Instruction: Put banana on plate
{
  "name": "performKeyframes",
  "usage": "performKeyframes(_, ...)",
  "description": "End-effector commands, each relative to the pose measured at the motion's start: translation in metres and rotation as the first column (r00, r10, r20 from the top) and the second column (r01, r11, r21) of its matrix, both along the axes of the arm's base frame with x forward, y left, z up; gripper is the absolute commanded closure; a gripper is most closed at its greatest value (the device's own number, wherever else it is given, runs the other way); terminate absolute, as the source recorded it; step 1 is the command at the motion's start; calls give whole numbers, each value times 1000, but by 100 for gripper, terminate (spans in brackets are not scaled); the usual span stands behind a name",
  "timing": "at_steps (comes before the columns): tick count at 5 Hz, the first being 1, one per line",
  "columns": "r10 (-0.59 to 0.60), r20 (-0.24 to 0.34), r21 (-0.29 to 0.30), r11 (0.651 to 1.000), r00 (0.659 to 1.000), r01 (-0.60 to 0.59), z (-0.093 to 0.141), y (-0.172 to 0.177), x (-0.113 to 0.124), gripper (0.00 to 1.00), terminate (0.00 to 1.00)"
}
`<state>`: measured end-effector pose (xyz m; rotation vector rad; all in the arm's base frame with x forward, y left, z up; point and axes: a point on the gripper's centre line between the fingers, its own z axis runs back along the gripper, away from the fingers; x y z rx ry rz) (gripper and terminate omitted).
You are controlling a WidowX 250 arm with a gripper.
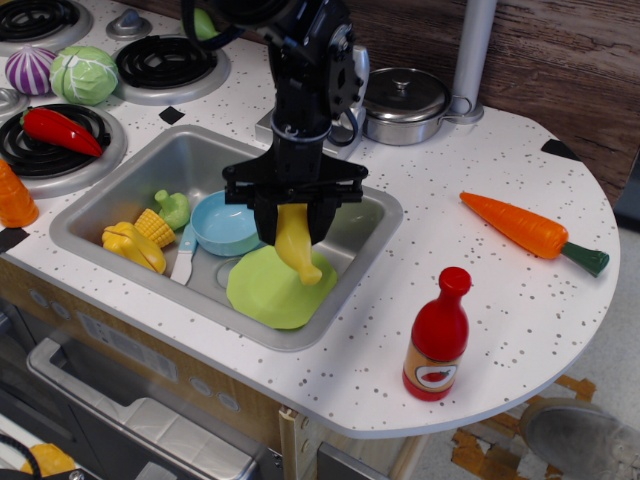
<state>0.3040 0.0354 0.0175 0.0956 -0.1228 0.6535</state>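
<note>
My gripper (291,222) is shut on the pale-yellow banana (296,249), which hangs tip-down from the fingers. It is held just above the lime-green plate (270,291), which lies flat in the front right of the sink (120,195). The banana's tip is over the plate's upper right part; I cannot tell whether it touches. The arm hides the faucet and part of the sink's back wall.
A light blue bowl (220,223) sits left of the gripper in the sink, with a white knife (184,256), corn pieces (138,240) and a green vegetable (172,208). On the counter are a ketchup bottle (437,338), a carrot (530,231) and a lidded pot (405,104).
</note>
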Motion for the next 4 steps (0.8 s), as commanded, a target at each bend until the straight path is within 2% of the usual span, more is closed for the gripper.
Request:
performKeyframes(1,-18,65,4,1000,998,18,16,4,6,0,0)
performKeyframes(3,-18,65,4,1000,998,18,16,4,6,0,0)
performKeyframes(4,-18,65,4,1000,998,18,16,4,6,0,100)
